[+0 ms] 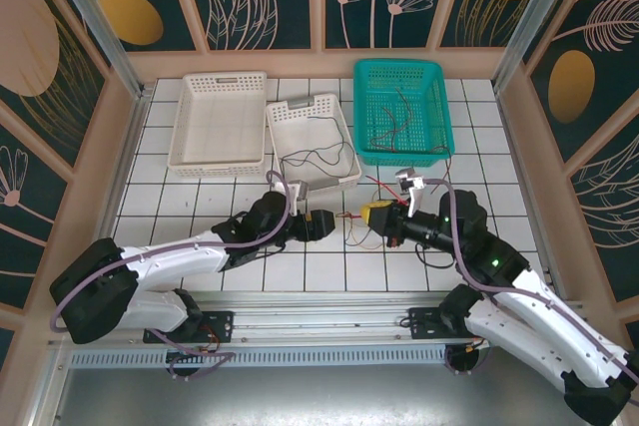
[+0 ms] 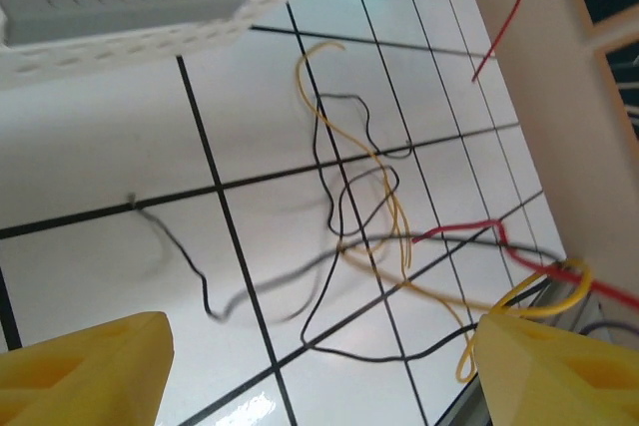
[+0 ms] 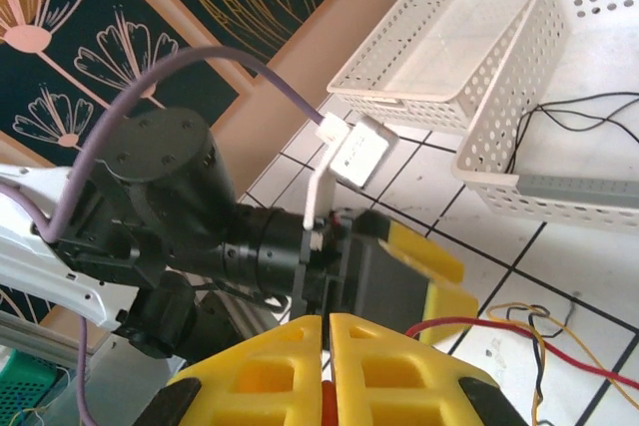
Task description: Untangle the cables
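A tangle of thin cables (image 1: 355, 227) lies on the tiled table between my two grippers. In the left wrist view, black (image 2: 339, 197), yellow (image 2: 384, 187) and red (image 2: 469, 231) cables cross each other on the tiles. My left gripper (image 2: 319, 376) hovers over them, open, with nothing between its yellow fingers (image 2: 90, 371). In the top view it (image 1: 324, 223) points right. My right gripper (image 3: 326, 321) is shut on a red cable (image 3: 559, 348), which runs off to the right in the right wrist view. It (image 1: 373, 214) faces the left gripper (image 3: 424, 266) at close range.
A large white basket (image 1: 222, 122) stands at the back left. A smaller white basket (image 1: 339, 137) beside it holds black cables (image 1: 310, 157). A teal basket (image 1: 439, 112) at the back right holds more cables (image 1: 394, 122). Walls close in the table.
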